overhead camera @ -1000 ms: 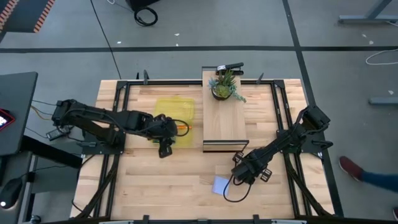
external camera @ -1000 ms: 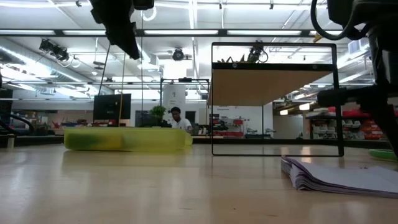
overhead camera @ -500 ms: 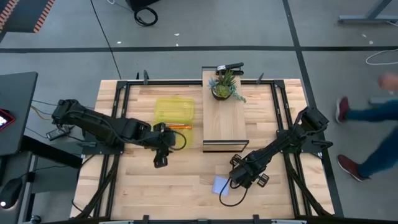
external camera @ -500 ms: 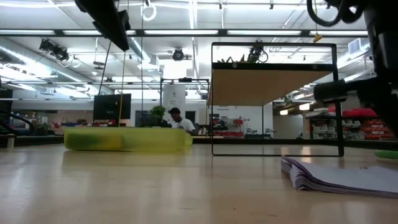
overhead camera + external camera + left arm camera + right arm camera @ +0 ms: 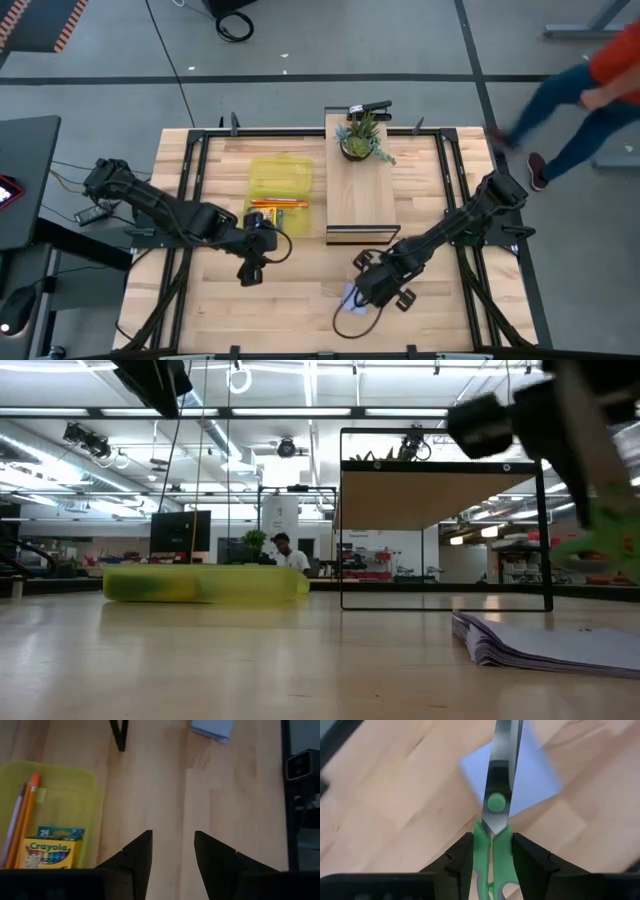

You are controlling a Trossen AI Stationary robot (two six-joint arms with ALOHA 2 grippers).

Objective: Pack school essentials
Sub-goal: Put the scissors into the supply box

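The pale wooden table, planked with visible grain and edged by black metal framing, carries everything else. At its back centre stands a light wood shelf on a thin black rectangular frame, topped by a potted green plant with spiky leaves. Just beside the shelf, on the left arm's side, lies the translucent yellow plastic case, a shallow rounded-corner tray. Inside it sit the yellow-green crayon box of printed cardboard and two orange pencils, long and slim, lying side by side. In front of the shelf and nearer the table's front edge lies the light blue square sticky-note pad, a soft stack of thin sheets with slightly fanned edges. The right gripper hangs directly above that pad, its dark fingers pinching the smooth green plastic handles of the green-handled scissors, whose narrow steel blades are closed and point out over the pad. The left gripper hovers over bare wood in front of the case, its two wedge-shaped fingers spread apart with nothing between them. A person walks on the grey floor beyond the table's right corner.
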